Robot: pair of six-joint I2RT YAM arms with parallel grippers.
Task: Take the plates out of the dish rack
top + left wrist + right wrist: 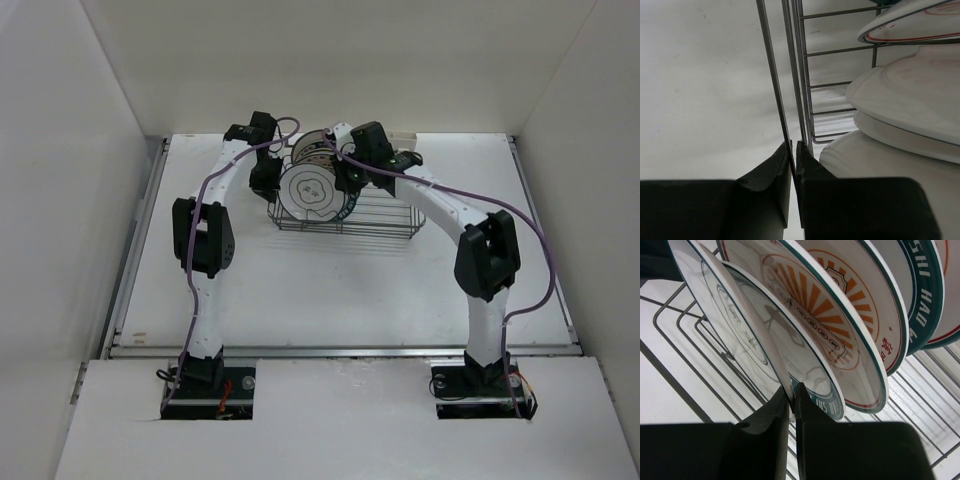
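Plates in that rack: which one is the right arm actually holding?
The front plate, the only one with a plain line drawing; the right end effector pinches its rim. The other plates show orange sunbursts or teal rings.

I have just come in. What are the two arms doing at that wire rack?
They are unloading plates. The left gripper is shut on a wire at the left end of the dish rack, apparently steadying it. The right gripper pinches the rim of the front plate, the one with the line drawing, not yet lifted out. The other plates stand behind it.
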